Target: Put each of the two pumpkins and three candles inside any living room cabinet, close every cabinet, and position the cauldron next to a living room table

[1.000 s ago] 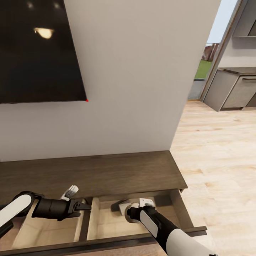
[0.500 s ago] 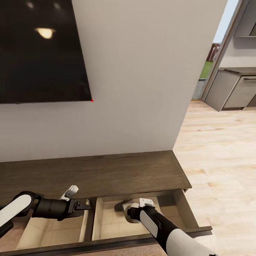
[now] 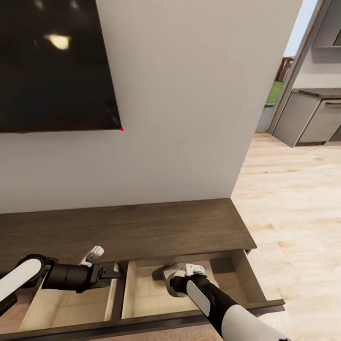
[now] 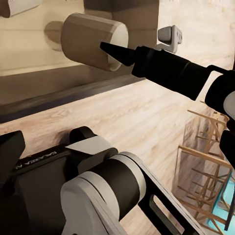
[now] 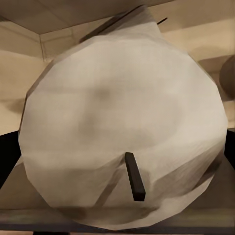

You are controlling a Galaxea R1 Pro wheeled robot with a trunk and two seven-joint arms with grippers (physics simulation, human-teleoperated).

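The long dark-brown cabinet [image 3: 142, 227] stands against the wall with two drawers pulled out, their insides pale beige. My right gripper [image 3: 173, 280] reaches into the right drawer [image 3: 239, 277] and is shut on a pale grey candle [image 3: 165, 271]. In the right wrist view that candle's [image 5: 122, 122] wick end is very close. My left gripper [image 3: 113, 274] hovers over the divider between the drawers; its fingers are open and hold nothing. In the left wrist view one candle [image 4: 93, 41] lies on its side on a drawer floor, with another candle [image 4: 19, 6] beyond it. The pumpkins are out of view.
A black television [image 3: 52, 66] hangs on the white wall above the cabinet. Light wood floor [image 3: 293, 213] runs to the right toward grey kitchen cupboards [image 3: 312, 121]. The open drawer fronts [image 3: 142, 322] jut out toward my base.
The whole view has shifted a little, so the camera moved. Both arms keep their poses, the right one still holding the candle in the drawer.
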